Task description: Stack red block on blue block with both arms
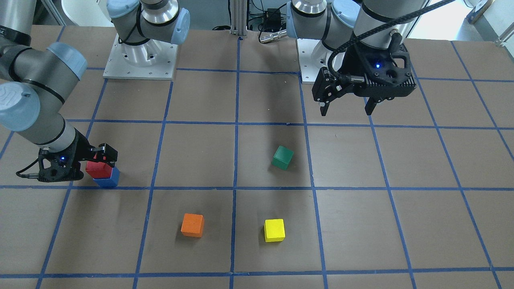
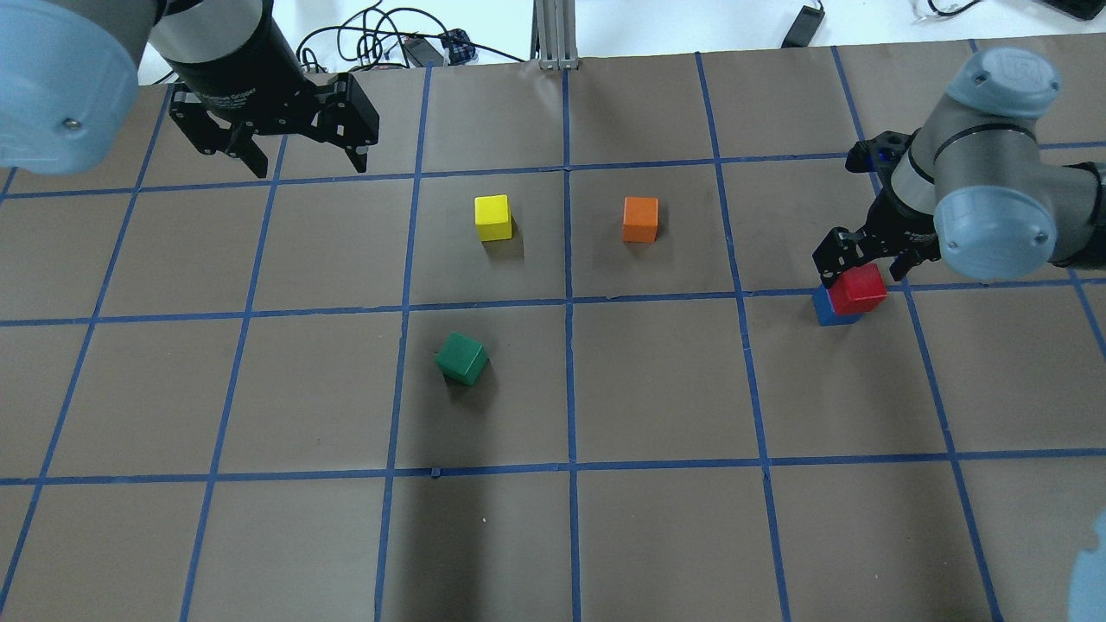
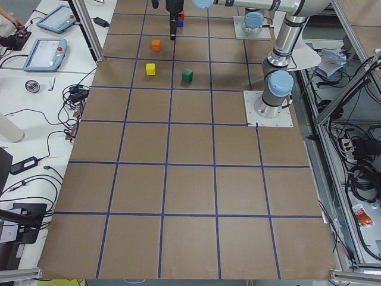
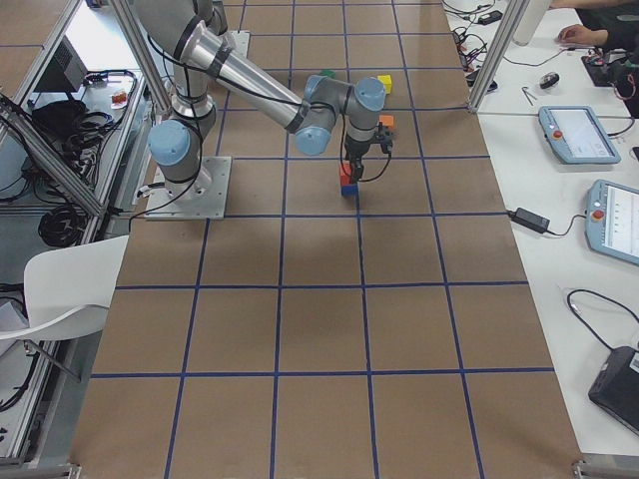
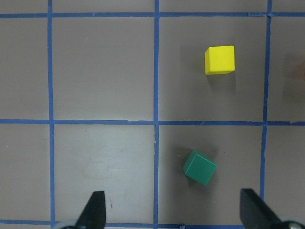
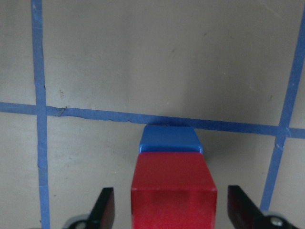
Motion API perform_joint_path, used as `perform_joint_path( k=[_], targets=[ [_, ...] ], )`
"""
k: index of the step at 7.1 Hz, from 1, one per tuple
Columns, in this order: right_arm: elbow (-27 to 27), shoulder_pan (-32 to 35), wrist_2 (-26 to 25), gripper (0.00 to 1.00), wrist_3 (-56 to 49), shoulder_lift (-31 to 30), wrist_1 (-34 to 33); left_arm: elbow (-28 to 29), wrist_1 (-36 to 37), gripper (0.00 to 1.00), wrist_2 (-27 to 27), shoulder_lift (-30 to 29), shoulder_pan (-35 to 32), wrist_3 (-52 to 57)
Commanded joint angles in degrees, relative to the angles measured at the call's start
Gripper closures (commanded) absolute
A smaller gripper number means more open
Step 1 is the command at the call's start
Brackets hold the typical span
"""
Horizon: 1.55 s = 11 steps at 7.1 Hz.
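The red block [image 6: 174,191] sits on top of the blue block [image 6: 169,140], slightly offset; the stack also shows in the overhead view, with the red block [image 2: 860,288] on the blue block [image 2: 829,309], and in the front view, red [image 1: 98,169] on blue [image 1: 108,179]. My right gripper [image 6: 174,210] is low around the red block, with a small gap between each finger and the block, so it is open; it also shows in the overhead view [image 2: 868,257]. My left gripper [image 2: 302,164] hangs open and empty above the table, far from the stack, and shows in the front view too [image 1: 347,107].
A green cube [image 2: 461,358], a yellow cube [image 2: 492,217] and an orange cube [image 2: 640,218] lie apart near the table's middle. The left wrist view shows the green cube [image 5: 199,167] and the yellow cube [image 5: 219,59] above it. Blue tape lines grid the brown table.
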Motion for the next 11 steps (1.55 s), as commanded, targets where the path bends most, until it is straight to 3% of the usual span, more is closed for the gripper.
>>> perform_joint_path(
  k=[1, 3, 5, 11],
  targets=[
    [-4.53, 0.09, 0.00, 0.00, 0.30, -1.26, 4.47, 0.00, 0.00, 0.00, 0.00, -0.05, 0.00, 0.00],
    [-13.74, 0.35, -0.08, 0.00, 4.59, -3.63, 17.10, 0.09, 0.00, 0.00, -0.09, -0.05, 0.09, 0.00],
    [-18.61, 0.79, 0.00, 0.00, 5.84, -5.56, 23.74, 0.09, 0.00, 0.00, -0.09, -0.05, 0.09, 0.00],
    [-17.84, 10.62, 0.08, 0.00, 14.79, -11.98, 26.75, 0.00, 0.00, 0.00, -0.09, 0.04, 0.00, 0.00]
  ],
)
